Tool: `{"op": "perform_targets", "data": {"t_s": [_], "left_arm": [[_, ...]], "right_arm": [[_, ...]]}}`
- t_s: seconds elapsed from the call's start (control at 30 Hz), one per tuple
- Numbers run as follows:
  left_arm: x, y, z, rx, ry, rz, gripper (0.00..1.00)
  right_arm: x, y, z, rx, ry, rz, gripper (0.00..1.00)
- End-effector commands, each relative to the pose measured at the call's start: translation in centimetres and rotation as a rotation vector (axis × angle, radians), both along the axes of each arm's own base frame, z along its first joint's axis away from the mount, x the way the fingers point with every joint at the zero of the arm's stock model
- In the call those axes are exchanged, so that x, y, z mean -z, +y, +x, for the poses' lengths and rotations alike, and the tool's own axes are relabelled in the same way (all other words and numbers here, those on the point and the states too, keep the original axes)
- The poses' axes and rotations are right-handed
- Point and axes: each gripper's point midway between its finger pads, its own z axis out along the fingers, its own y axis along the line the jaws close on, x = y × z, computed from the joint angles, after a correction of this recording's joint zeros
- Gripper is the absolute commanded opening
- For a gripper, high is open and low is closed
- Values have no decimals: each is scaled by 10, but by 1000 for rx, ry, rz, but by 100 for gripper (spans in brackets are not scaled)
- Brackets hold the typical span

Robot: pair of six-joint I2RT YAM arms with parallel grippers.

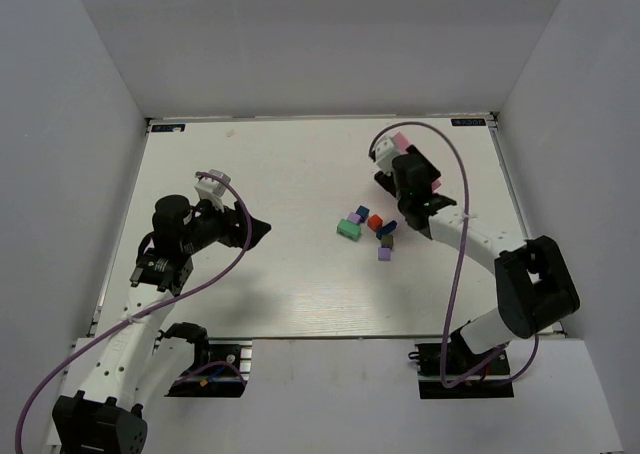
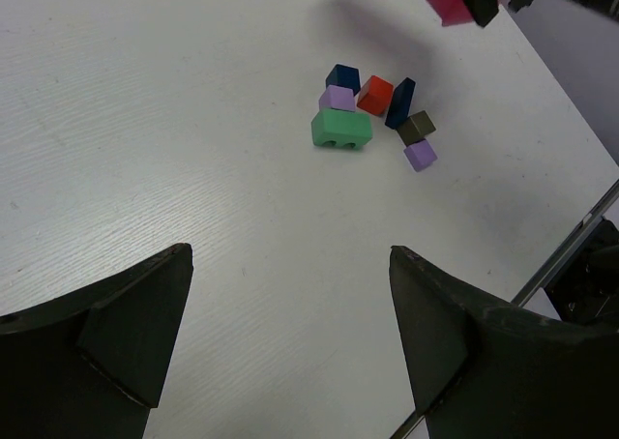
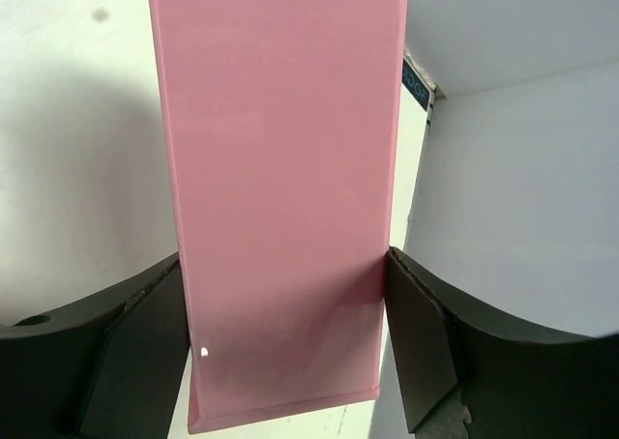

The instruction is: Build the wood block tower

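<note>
Found the wood block tower (image 1: 368, 229) as a loose cluster low on the white table (image 1: 270, 294), right of centre (green arch piece (image 2: 341, 130) on the side facing the left arm). Logged it well ahead of the left gripper (image 2: 290, 255), whose jaws are wide and empty. Logged it near but apart from the right gripper (image 3: 285, 257), whose jaws are clamped on both long edges of a pink tray (image 3: 280, 149) held above the surface. Noted faint grain on the tabletop and plain white walls (image 1: 330, 44) on three sides.

Pink tray (image 3: 280, 197), a long glossy rectangle, above the far right of the white table (image 1: 270, 294); white walls (image 1: 60, 124) enclose the table.
</note>
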Motion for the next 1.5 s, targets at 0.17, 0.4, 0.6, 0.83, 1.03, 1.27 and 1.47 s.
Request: {"op": "perform_targets", "data": {"t_s": [0.17,0.4,0.6,0.83,1.03,1.27,1.47], "left_arm": [[-18,-1,1,10,-63,-5,94],[-18,-2,0,19,-62,-8,94],[-18,-2,0,19,-62,-8,94],[-18,-2,0,19,-62,-8,94],[-18,-2,0,19,-62,-8,94],[-16,-2,1,19,-53,-6,94],[-16,-3,1,19,-53,-6,94]], "right_arm": [[10,-19,4,52,282,418,0],[-6,-46,25,67,419,764,0],[14,-58,32,47,592,1005,0],[35,-59,31,39,747,1182,0],[55,-65,33,61,819,1276,0],[77,-85,40,116,842,1316,34],[83,-99,42,131,830,1324,66]]}}
